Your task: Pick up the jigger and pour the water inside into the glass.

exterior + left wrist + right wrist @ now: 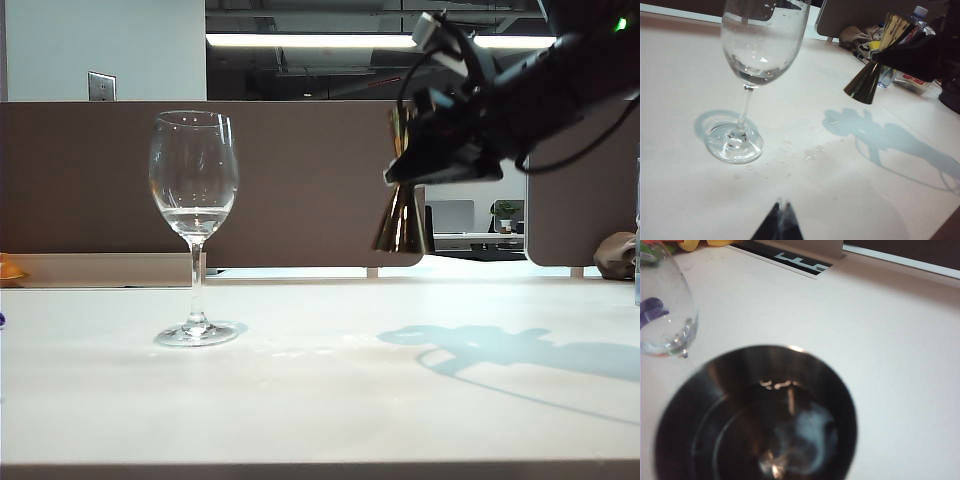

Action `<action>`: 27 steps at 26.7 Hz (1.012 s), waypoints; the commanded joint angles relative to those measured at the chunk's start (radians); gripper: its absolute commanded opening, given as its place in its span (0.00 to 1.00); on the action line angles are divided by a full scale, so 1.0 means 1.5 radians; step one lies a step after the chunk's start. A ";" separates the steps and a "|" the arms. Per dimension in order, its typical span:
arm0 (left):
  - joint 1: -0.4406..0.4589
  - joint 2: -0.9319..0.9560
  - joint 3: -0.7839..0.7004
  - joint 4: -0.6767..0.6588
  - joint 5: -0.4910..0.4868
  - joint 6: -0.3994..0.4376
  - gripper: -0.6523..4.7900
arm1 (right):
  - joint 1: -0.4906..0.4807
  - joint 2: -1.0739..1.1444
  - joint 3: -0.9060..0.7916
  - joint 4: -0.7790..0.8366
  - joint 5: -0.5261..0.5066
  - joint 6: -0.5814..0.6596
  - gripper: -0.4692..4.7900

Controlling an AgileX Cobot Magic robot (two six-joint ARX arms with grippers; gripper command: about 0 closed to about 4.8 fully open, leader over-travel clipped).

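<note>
The gold jigger (403, 222) hangs in the air well above the table, to the right of the glass, slightly tilted. My right gripper (412, 168) is shut on its narrow waist. In the left wrist view the jigger (864, 85) shows beside the dark right gripper (882, 56). The right wrist view looks down into the jigger's dark open cup (757, 415), where a glint shows; I cannot tell if it is water. The clear stemmed glass (194, 190) stands upright at the left with a shallow layer of water (197, 214). My left gripper (781, 206) hovers shut and empty near the glass's foot (734, 144).
A brown partition (300, 180) runs behind the table. Water drops (812, 152) lie on the tabletop between the glass and the jigger's shadow. A plastic bottle (912, 25) and crumpled cloth (857, 35) sit at the far right edge. An orange object (8, 268) lies at the far left.
</note>
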 commanded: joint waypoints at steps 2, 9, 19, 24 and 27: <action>0.001 0.001 0.000 -0.001 0.003 0.005 0.11 | 0.001 -0.039 0.066 -0.077 -0.002 0.000 0.09; 0.001 0.000 0.000 -0.001 0.002 0.005 0.11 | 0.004 -0.043 0.183 -0.166 0.008 0.001 0.09; 0.001 0.000 0.000 -0.001 0.003 0.005 0.11 | 0.041 0.007 0.315 -0.257 0.026 -0.002 0.09; 0.001 0.000 0.000 -0.001 0.003 0.005 0.11 | 0.077 0.057 0.361 -0.311 0.044 -0.021 0.09; 0.001 0.001 0.000 -0.001 0.002 0.005 0.11 | 0.104 0.088 0.388 -0.325 0.073 -0.025 0.09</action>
